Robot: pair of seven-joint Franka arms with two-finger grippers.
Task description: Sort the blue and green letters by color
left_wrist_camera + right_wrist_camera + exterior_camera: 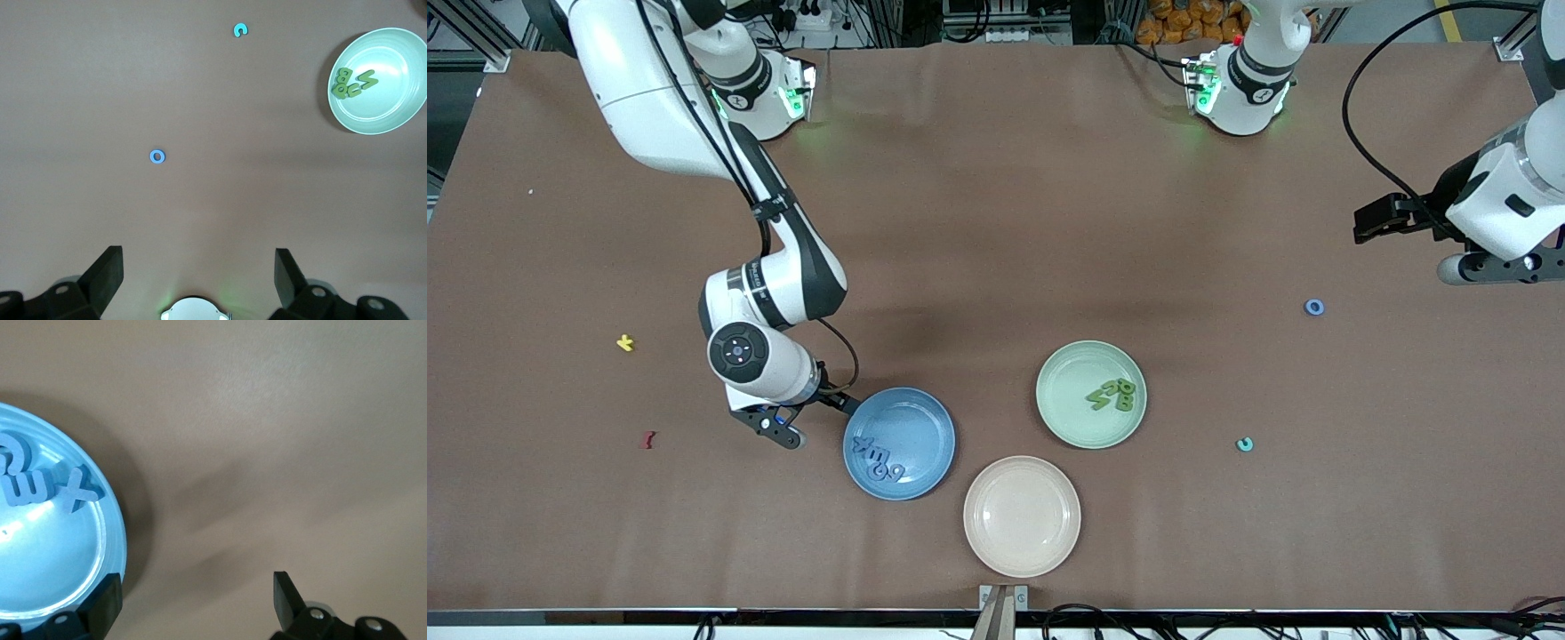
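Several blue letters lie in the blue plate. Green letters lie in the pale green plate. A blue ring-shaped letter lies loose on the table toward the left arm's end. A teal C lies beside the green plate. My right gripper is open and empty, low beside the blue plate's rim. My left gripper hangs open and empty over bare table at the left arm's end.
A white plate with nothing in it sits nearest the front camera, between the other two plates. A tiny yellow letter and a dark red piece lie toward the right arm's end of the table.
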